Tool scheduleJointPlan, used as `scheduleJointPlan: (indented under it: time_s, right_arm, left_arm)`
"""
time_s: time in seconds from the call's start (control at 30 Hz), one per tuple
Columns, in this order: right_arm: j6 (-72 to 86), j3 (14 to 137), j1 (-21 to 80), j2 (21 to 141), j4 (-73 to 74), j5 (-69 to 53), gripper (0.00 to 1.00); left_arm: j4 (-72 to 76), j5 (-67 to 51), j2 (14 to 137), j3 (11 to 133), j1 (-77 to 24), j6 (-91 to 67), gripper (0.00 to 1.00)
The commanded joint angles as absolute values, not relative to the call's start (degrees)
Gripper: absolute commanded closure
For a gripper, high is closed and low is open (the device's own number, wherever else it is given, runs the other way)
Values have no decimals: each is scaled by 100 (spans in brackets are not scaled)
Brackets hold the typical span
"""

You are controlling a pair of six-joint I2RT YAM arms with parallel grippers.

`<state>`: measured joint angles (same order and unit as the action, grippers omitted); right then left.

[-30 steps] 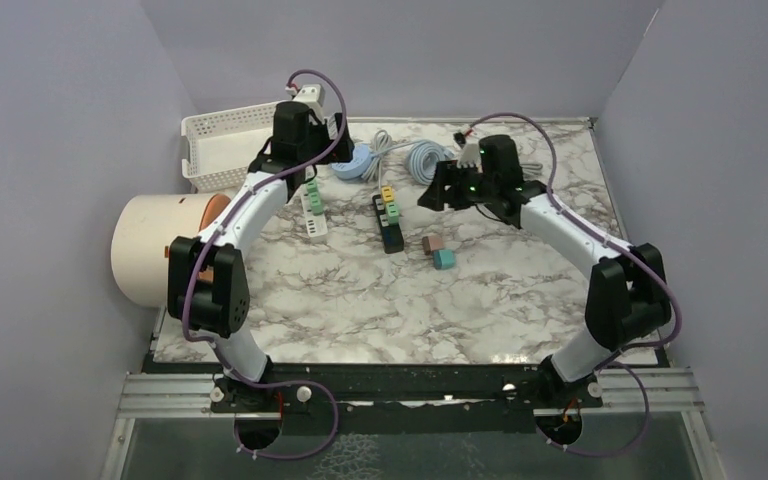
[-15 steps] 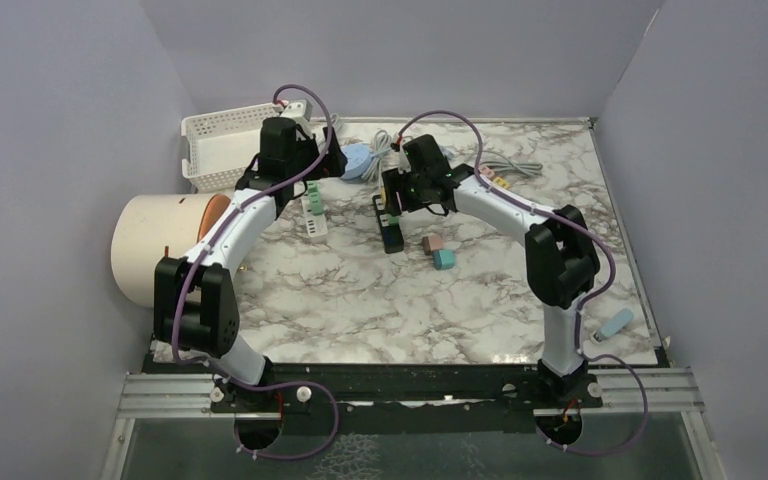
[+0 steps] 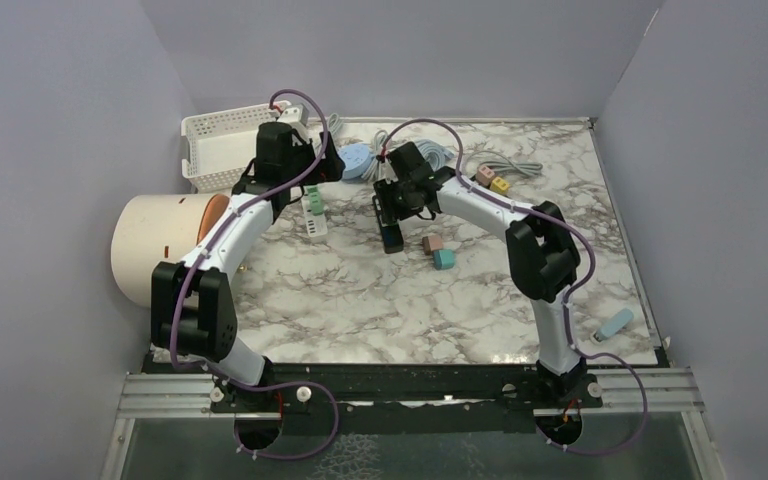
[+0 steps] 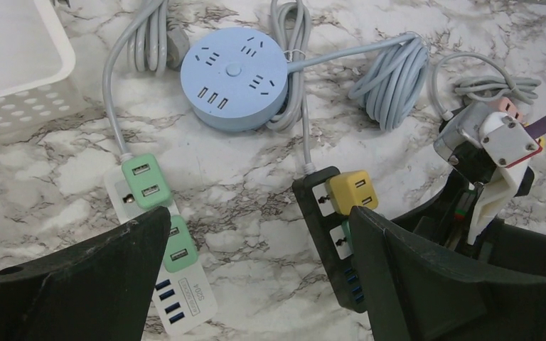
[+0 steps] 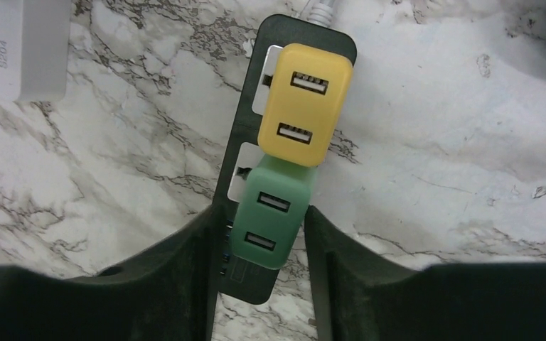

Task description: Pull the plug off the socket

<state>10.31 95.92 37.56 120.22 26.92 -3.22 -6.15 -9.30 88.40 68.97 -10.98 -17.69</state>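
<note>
The white power strip (image 4: 185, 298) bears what looks like "S204" (smaller print beside it unreadable).

From above, the right gripper (image 3: 394, 205) and its wrist cover the far half of the black power strip (image 3: 392, 237), so neither the yellow plug (image 5: 304, 105) nor the green plug (image 5: 269, 220) shows there. In the right wrist view the strip's near end shows between the fingers (image 5: 185, 277), the white power strip (image 5: 21, 50) is cut by the top left corner, and whether the right-hand finger touches the green plug's side cannot be told. In the left wrist view one finger (image 4: 426, 284) of the left gripper (image 4: 256, 234) hides part of the black strip's near half and all but a sliver of the green plug, and the basket (image 4: 14, 78) runs off the edge.
</note>
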Motion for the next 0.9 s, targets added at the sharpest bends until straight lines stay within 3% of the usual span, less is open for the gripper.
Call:
scheduleJointPlan:
  time_s: [0.0, 0.1, 0.13, 0.43, 0.87]
  right_arm:
    - [967, 9887, 3805, 12222, 2943, -98, 60]
    - [1030, 9896, 3803, 12174, 2965, 84, 97]
    - [1058, 9890, 3803, 12125, 2954, 139, 99]
    - [1133, 9653, 3797, 11283, 2429, 26, 99]
    - [1556, 9902, 3693, 10990, 2526, -172, 99]
  left_arm:
    - [-574, -1172, 8742, 6772, -1072, -1947, 1]
    - [-449, -1340, 8720, 6592, -1074, -2094, 1]
    - [-367, -1471, 8723, 6511, -1073, -2194, 1]
    - [856, -2767, 9084, 5735, -1290, -3376, 6]
    - [1479, -3100, 9683, 5685, -1921, -3964, 8]
